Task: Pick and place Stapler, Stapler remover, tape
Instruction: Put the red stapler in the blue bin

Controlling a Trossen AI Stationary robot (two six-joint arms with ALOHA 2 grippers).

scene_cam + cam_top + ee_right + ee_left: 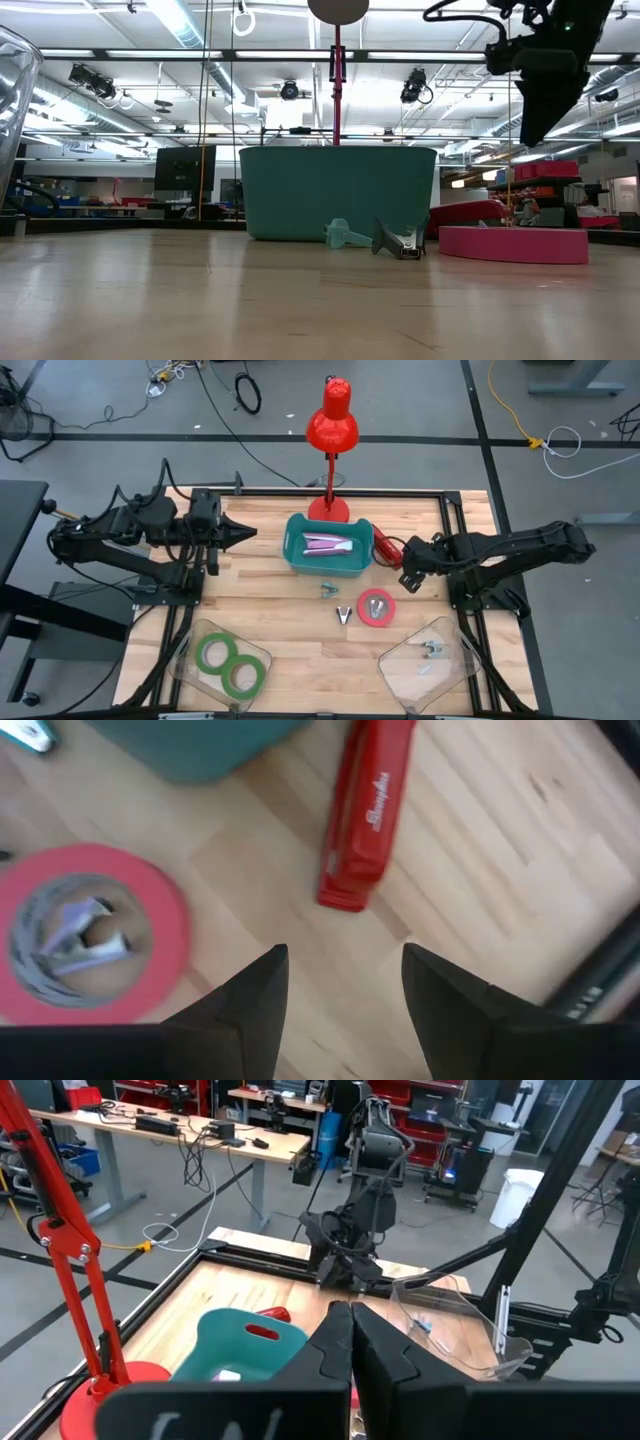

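Note:
A red stapler point(386, 548) point(365, 815) lies flat on the wood table beside the teal bin point(300, 555). A red-pink tape roll point(376, 607) point(150, 890) lies flat with a small silver piece point(85, 930) in its centre. A teal stapler remover point(330, 592) and a dark one point(344, 613) lie before the bin. Two green tape rolls point(212, 652) point(242, 676) lie in a clear tray at the near left. My right gripper point(403, 560) point(345, 990) is open, above the table next to the stapler, touching nothing. My left gripper point(250, 532) point(350, 1330) is shut and empty at the left.
A red desk lamp point(332, 425) stands behind the bin, which holds a pale pink object point(325, 544). A second clear tray point(450, 670) with small metal pieces sits at the near right. Bare wood lies between the two trays.

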